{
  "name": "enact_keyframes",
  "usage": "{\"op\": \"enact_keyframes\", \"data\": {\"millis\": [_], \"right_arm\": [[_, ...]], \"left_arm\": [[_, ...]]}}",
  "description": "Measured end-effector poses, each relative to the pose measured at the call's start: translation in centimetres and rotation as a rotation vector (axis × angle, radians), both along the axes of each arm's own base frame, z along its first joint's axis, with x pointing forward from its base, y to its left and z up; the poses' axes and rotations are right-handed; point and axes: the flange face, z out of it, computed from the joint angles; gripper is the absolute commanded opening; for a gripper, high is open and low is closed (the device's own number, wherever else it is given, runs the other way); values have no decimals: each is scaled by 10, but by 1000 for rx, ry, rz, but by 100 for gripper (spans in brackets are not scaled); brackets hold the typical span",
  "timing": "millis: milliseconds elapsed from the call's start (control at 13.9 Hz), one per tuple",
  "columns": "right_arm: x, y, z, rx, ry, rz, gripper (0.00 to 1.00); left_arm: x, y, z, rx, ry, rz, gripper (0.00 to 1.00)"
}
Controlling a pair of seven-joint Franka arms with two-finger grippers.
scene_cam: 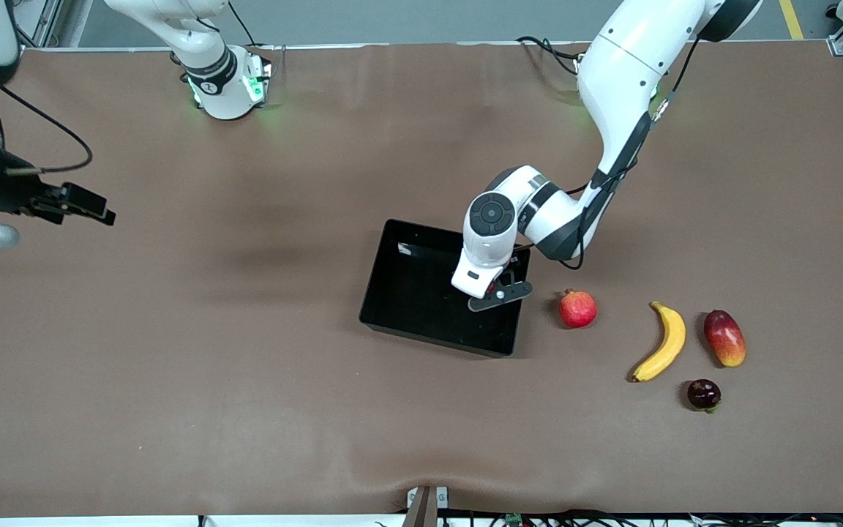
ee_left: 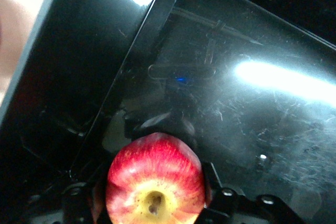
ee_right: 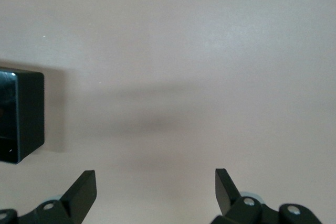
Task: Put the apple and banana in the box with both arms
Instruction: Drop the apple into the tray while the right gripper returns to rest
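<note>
The red apple (ee_left: 155,174), yellow around its stem dimple, sits between the fingers (ee_left: 211,182) of my left gripper (ee_left: 156,195), which is opening around it low inside the black box (ee_left: 79,77). In the front view the left gripper (scene_cam: 498,289) is in the box (scene_cam: 377,285) at the corner toward the left arm's end, and the hand hides the apple. The banana (scene_cam: 663,342) lies on the table toward the left arm's end, apart from the box. My right gripper (scene_cam: 92,207) hangs open over bare table at the right arm's end, nothing between its fingertips (ee_right: 156,187).
A pomegranate (scene_cam: 577,308) lies beside the box, between it and the banana. A red-yellow mango (scene_cam: 724,337) lies beside the banana, and a small dark fruit (scene_cam: 704,394) lies nearer the front camera. A corner of the box (ee_right: 23,114) shows in the right wrist view.
</note>
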Motion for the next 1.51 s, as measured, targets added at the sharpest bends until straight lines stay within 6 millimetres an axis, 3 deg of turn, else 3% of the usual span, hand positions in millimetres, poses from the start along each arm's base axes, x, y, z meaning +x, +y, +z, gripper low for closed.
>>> {"op": "enact_keyframes", "data": {"millis": [216,360,576,719,863,1007,1223,1511], "right_arm": [[-7,5,27,2,20,19,100],[-11,9,39,-12,34,34,100],[-18,28,55,-94,30,85,100],[-23,34,69,-108,23,95,100],[-23,26,80,-108,-2,77,100],[-21,14,83,-107,-21,54,100],[-22,11,83,-107,-17,26,100],[-23,19,80,-88,5,-22,100]], "left_arm": [[1,-2,2,-5,-5,15,100],[7,-5,21,-14,-25,19,100],[21,4,93,17,-49,44,100],[36,27,145,45,-55,51,100],[60,68,175,68,-42,11,100],[91,129,180,78,-21,-58,100],[124,217,165,85,28,-162,100],[149,297,123,63,80,-332,100]]}}
